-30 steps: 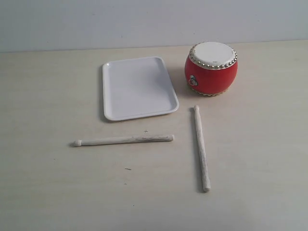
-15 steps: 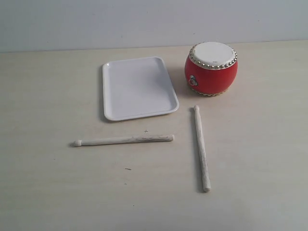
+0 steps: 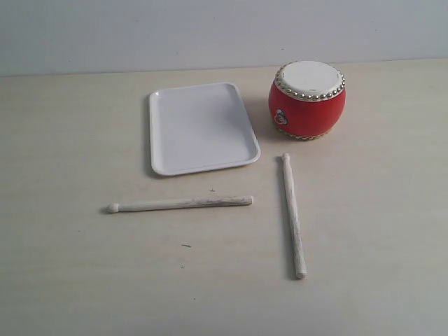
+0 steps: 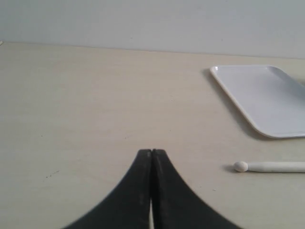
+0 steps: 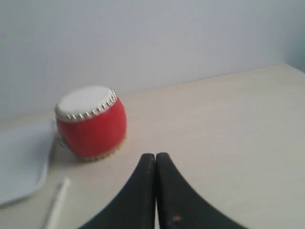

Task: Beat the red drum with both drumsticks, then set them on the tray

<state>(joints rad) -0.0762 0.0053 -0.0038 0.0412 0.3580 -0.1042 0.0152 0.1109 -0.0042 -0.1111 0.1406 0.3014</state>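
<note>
The red drum (image 3: 306,100) with its white studded skin stands at the back right of the table; it also shows as the drum (image 5: 90,123) in the right wrist view. The white tray (image 3: 199,128) lies to its left and holds nothing. One drumstick (image 3: 180,204) lies crosswise in front of the tray, its rounded tip (image 4: 240,166) pointing left. The other drumstick (image 3: 293,215) lies lengthwise in front of the drum. Neither gripper shows in the exterior view. My left gripper (image 4: 151,151) and right gripper (image 5: 156,155) are both shut on nothing, well away from the sticks.
The pale wooden table (image 3: 77,266) ends at a light wall (image 3: 140,35) behind the tray and drum. A few small dark specks (image 3: 185,246) mark the tabletop near the crosswise stick.
</note>
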